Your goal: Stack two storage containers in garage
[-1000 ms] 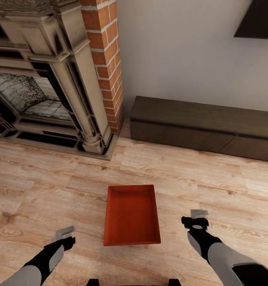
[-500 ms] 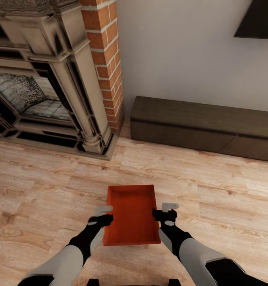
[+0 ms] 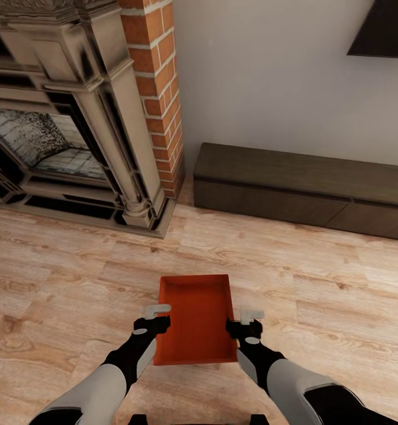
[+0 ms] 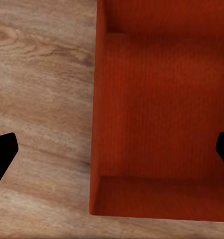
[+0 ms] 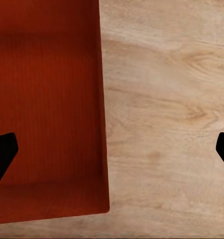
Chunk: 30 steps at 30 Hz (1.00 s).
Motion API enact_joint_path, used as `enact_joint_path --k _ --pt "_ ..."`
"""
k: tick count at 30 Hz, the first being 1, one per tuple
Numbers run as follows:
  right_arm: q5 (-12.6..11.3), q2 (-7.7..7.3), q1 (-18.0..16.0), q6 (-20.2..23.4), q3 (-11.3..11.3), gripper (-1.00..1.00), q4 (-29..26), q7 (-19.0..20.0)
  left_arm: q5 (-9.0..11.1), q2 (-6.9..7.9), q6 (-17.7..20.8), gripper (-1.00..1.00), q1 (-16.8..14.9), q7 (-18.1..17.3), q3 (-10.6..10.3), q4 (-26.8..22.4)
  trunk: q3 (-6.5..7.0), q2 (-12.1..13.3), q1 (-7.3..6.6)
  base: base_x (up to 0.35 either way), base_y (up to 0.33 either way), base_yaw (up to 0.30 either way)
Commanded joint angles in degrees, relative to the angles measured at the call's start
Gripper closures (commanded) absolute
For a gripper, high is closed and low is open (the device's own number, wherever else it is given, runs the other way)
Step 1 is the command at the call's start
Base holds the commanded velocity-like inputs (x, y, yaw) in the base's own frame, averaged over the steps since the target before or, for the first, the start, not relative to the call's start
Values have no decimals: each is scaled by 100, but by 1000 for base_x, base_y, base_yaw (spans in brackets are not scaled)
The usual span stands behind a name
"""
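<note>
One orange-red open-top storage container (image 3: 196,319) lies on the light wood-plank floor (image 3: 57,283) of the living room, just in front of me. My left gripper (image 3: 156,319) is at its left long wall and my right gripper (image 3: 246,323) at its right long wall. In the left wrist view the left gripper (image 4: 114,152) is open, one fingertip over the floor and one over the ribbed inside of the container (image 4: 162,114). The right gripper (image 5: 114,152) is open the same way across the other wall of the container (image 5: 47,109). The garage is out of view.
An ornate fireplace (image 3: 63,118) with a red brick chimney (image 3: 160,88) stands at the far left. A long dark low bench (image 3: 305,189) runs along the pale wall, under a black TV (image 3: 384,29). Bare floor surrounds the container.
Both arms swung inward from either side of the container to its long walls, then settled there. The container has not moved.
</note>
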Motion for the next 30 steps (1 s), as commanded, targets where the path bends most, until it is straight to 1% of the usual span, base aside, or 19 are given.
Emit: enact_joint_path --k 1,6,10,26,30 --pt "15 1 -3 -10 49 -100 96 -27 -11 -3 18 -100 1 5 42 -8 -3 -2 0 0 0 0" --pt "56 1 -4 -18 51 -100 318 -12 3 -8 -6 -100 1 8 66 -8 -3 -2 0 0 0 0" --pt "65 1 -2 -21 47 -100 370 -4 7 -8 -36 -100 0 9 64 11 -3 -2 0 0 0 0" --pt "82 1 -11 -21 52 -100 297 1 24 2 -53 -100 -2 9 43 139 -3 -2 0 0 0 0" --pt "91 1 -11 -22 53 -100 225 -2 30 32 -54 -100 -1 9 44 265 -3 -2 0 0 0 0"
